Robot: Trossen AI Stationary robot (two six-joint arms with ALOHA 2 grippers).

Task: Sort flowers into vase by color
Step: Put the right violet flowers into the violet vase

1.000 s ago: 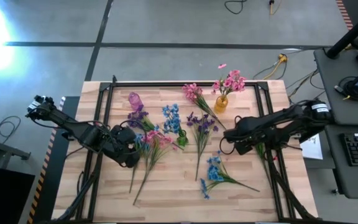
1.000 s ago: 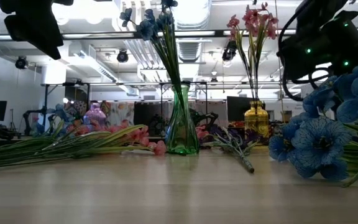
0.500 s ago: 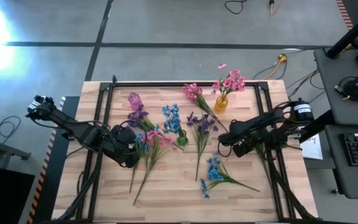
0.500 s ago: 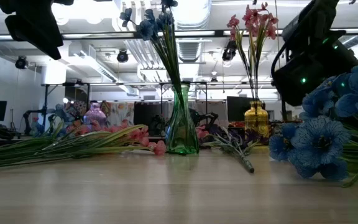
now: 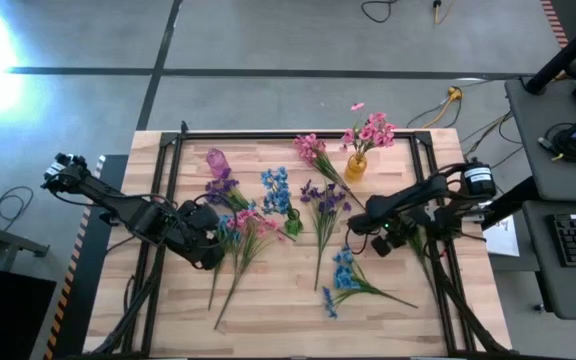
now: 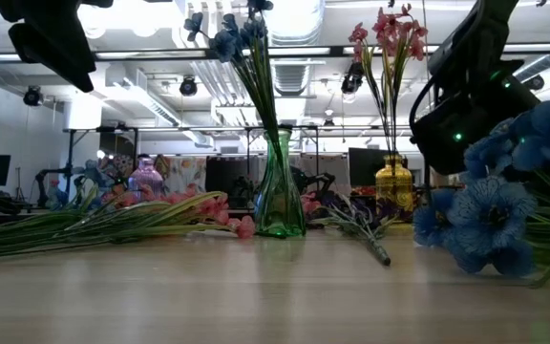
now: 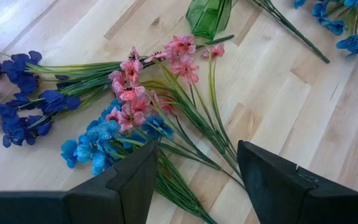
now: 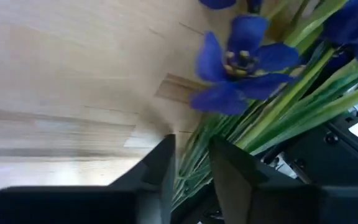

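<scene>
A blue flower sprig point(image 5: 343, 275) lies on the wooden table near the front right. My right gripper point(image 5: 360, 232) is low over a purple sprig by the right rail and closing on its green stems, with a purple blossom point(image 8: 241, 62) just ahead of the fingers. My left gripper point(image 7: 194, 180) hangs open above a heap of pink and blue sprigs point(image 5: 236, 235) at the left and touches none of them. A green vase point(image 5: 291, 222) holds blue flowers. An amber vase point(image 5: 356, 165) holds pink ones. My right gripper has a bundle of the purple sprig's green stems point(image 8: 194, 165) between its two fingers, close behind the blossoms. The fingers slant down from the table's right side. The sprig's blossoms and lower stems rest on the table.
A purple sprig point(image 5: 323, 200) and a pink sprig point(image 5: 313, 150) lie between the vases. A purple vase point(image 5: 218, 160) stands at the back left. Black frame rails point(image 5: 168, 200) run along the table's sides. Bare wood point(image 5: 268, 310) shows near the front edge.
My right gripper has sunk toward the table, down onto the upper end of a purple sprig.
</scene>
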